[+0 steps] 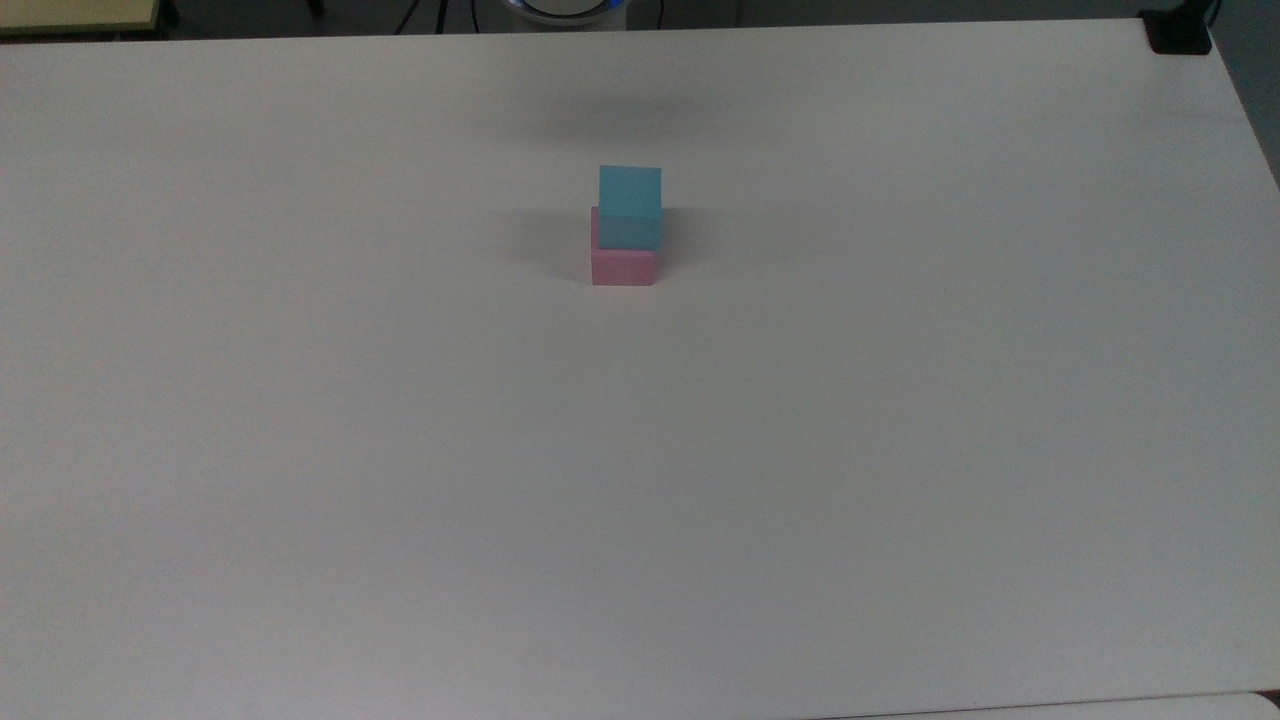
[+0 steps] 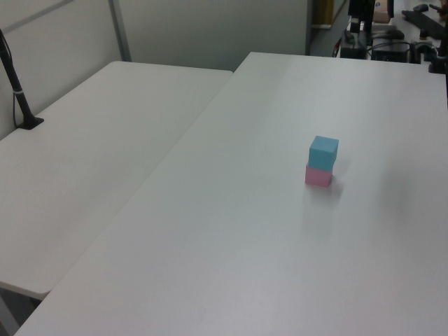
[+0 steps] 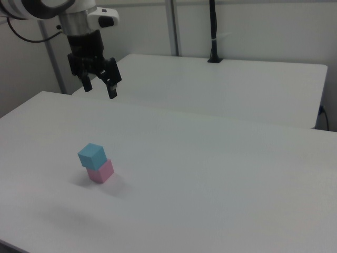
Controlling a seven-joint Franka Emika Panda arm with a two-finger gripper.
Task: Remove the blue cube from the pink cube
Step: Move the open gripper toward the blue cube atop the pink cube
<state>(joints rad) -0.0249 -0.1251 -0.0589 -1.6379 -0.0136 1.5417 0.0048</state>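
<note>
Step in hand: you are at the approach; nothing is gripped and the stack stands untouched.
Claw: your claw hangs high above the bench, its two fingers spread apart and holding nothing, well apart from the cubes.
Blue cube: the blue cube sits on top of the pink cube, near the middle of the bench and toward the far edge in the top view. It is set slightly off square, so in the top view a strip of pink shows at the stack's left.
Side check: in the right view the blue cube is turned a little against the pink cube under it.
Next move: you should bring the claw over the stack, turn it to match the blue cube's faces, descend only to the upper cube, close, then lift straight up.
Risk: going too low or off-centre would likely nudge the pink cube.
Containers: none on the bench, so you would set the blue cube down on bare bench.
</note>
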